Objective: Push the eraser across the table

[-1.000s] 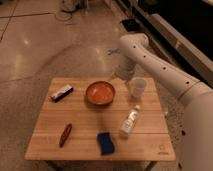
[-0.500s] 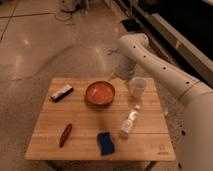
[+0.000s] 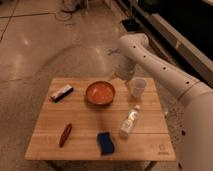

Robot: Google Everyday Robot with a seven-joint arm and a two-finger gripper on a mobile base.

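The eraser, a black bar with a white strip, lies near the far left corner of the light wooden table. My arm reaches in from the right, bends high above the far edge and points down. The gripper hangs at the table's far edge, behind the gap between the orange bowl and the clear cup. It is well to the right of the eraser, with the bowl between them.
A small clear bottle lies right of centre. A blue squarish block sits near the front edge. A reddish-brown oblong item lies front left. A small dark square mark is at the front right corner. Polished floor surrounds the table.
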